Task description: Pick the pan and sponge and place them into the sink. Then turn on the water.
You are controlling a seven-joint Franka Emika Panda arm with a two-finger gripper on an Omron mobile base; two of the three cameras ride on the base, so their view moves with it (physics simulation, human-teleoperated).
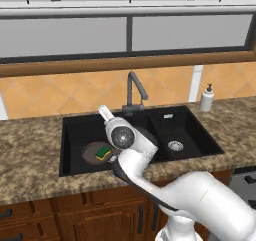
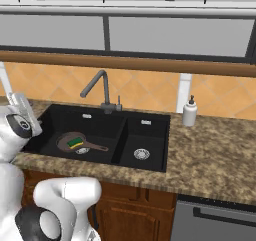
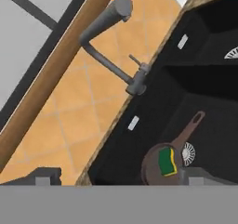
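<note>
Presently the pan [image 2: 70, 141] lies in the larger basin of the sink [image 2: 150, 161], the sponge [image 2: 76, 143] resting inside it, while the gripper [image 3: 116, 181] hovers above, its fingers' spread indeterminable.

Base views flanking sink [image 1: 75, 130]; hand overhead.

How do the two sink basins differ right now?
The large basin holds the pan with the sponge lying on it; the small basin holds nothing. The large basin's drain is partly covered by the pan; the small basin's drain is fully exposed. Both are black and dry: no water runs from the faucet.
</note>
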